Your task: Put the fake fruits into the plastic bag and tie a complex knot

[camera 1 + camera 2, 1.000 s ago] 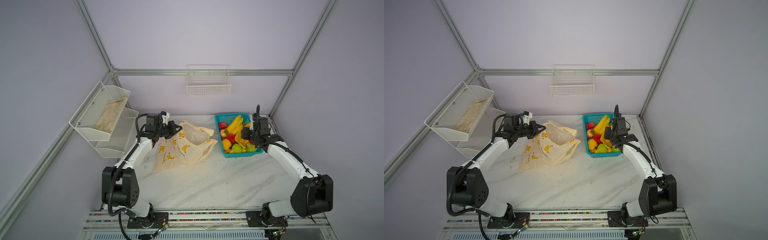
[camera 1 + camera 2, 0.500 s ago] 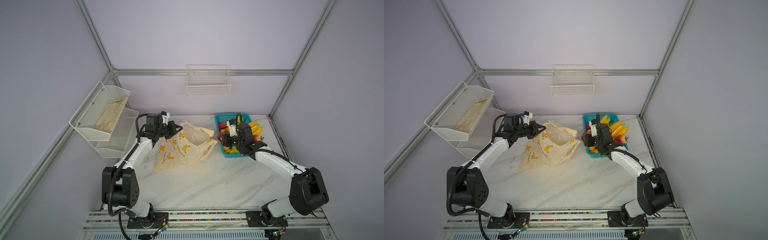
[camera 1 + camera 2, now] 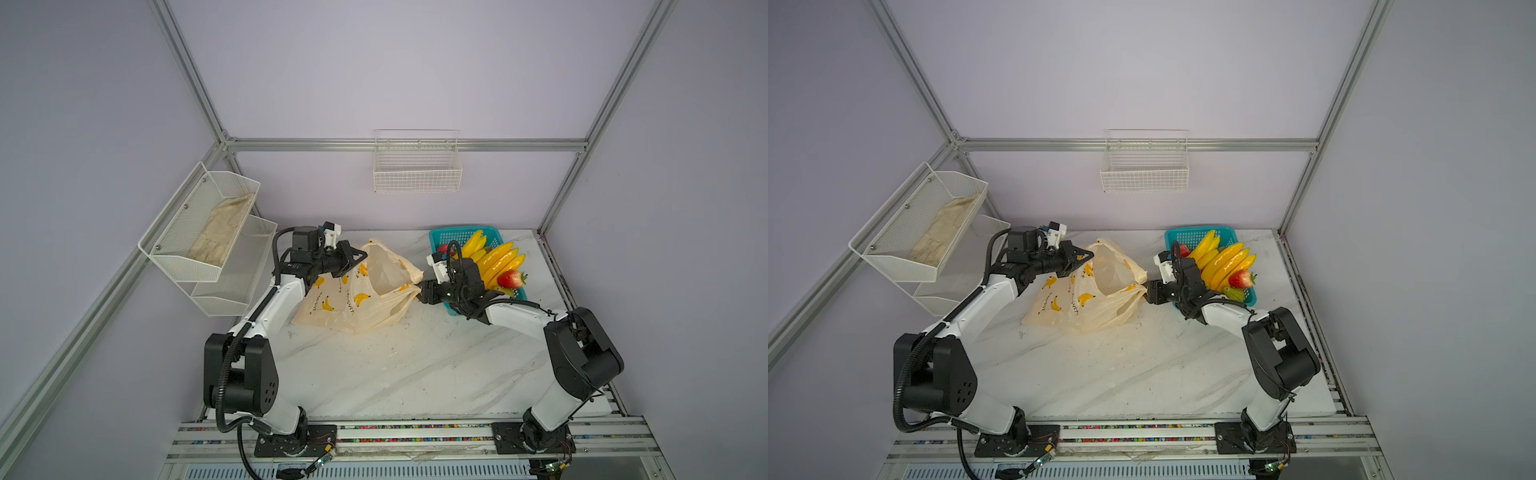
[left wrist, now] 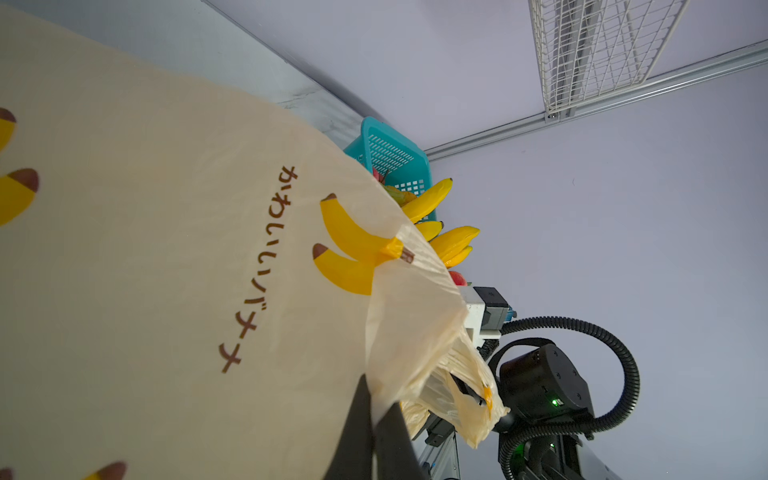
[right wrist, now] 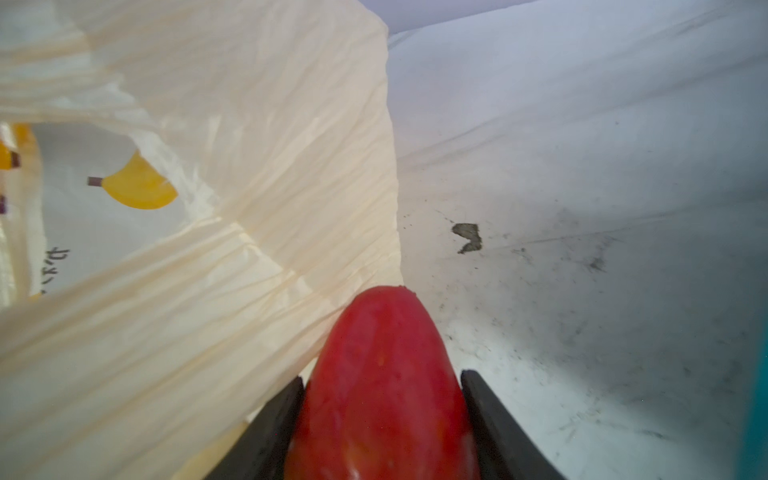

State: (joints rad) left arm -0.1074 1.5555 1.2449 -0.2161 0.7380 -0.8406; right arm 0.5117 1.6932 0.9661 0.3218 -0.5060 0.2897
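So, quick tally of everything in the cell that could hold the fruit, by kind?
plastic bag: 1
teal basket: 1
white wire basket on the back wall: 1
white mesh two-tier shelf on the side wall: 1
Total: 4

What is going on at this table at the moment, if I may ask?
The robot is bagging fake fruit. The left end effector is shut on the rim of the plastic bag, holding its mouth up and open over the table. The right end effector grips a red fake fruit at the bag's edge on the basket side, not yet inside. Bananas, a strawberry and other fruit lie heaped in the teal basket. The handles are not knotted.
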